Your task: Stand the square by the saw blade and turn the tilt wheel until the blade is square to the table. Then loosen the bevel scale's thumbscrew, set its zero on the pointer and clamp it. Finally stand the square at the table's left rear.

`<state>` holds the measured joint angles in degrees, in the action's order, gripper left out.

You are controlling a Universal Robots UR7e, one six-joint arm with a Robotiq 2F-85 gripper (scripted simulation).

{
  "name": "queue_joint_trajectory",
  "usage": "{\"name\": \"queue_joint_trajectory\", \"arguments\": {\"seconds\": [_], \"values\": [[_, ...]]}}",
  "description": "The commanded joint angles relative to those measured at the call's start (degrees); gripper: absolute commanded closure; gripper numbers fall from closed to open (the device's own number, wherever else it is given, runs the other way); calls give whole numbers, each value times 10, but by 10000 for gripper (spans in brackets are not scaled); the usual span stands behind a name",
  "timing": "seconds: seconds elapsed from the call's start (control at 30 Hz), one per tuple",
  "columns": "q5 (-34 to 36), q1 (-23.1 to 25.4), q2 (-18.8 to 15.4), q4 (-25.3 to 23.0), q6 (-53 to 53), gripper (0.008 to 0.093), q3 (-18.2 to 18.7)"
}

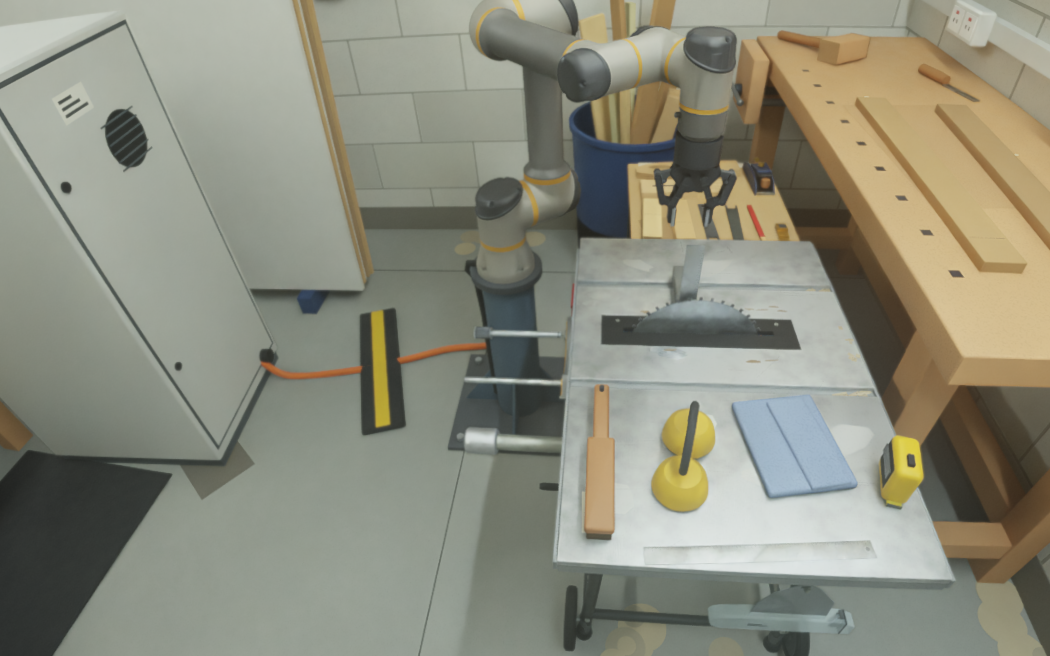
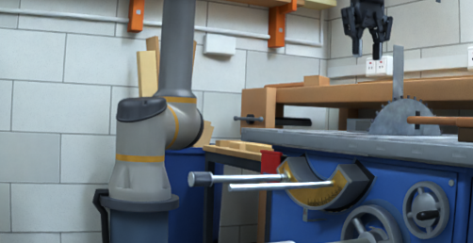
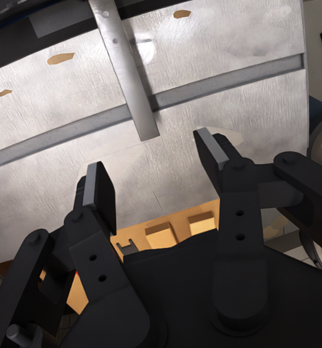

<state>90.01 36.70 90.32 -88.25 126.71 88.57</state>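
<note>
My gripper (image 1: 694,196) (image 2: 367,38) (image 3: 155,162) is open and holds nothing, hanging well above the rear edge of the saw table. The square (image 1: 690,271) (image 2: 398,74) (image 3: 127,71) stands upright just behind the saw blade (image 1: 696,320) (image 2: 404,117), its steel blade rising above the teeth, below and slightly forward of my fingers. On the saw's blue front face the curved bevel scale (image 2: 320,184) sits left of the tilt wheel (image 2: 425,208). The thumbscrew and the pointer are too small to make out.
Behind the table stand a blue bin of offcuts (image 1: 619,167) and a low tool tray (image 1: 717,208). A workbench (image 1: 945,188) runs along the right. On the table's front lie a push stick (image 1: 599,461), yellow ear defenders (image 1: 684,457), a blue pad (image 1: 792,445) and a tape measure (image 1: 900,471).
</note>
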Motion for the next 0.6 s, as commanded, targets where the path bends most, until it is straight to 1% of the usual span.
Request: {"name": "queue_joint_trajectory", "arguments": {"seconds": [0.0, 0.13, 0.23, 0.37, 0.57], "values": [[0, 0, 1, 0, 0, 434, 0], [0, 0, 0, -3, 0, 434, 3], [0, 0, 0, -13, 0, 434, 13], [0, 0, 0, -40, 0, 434, 39], [0, 1, -5, -96, 1, 434, 91]]}}
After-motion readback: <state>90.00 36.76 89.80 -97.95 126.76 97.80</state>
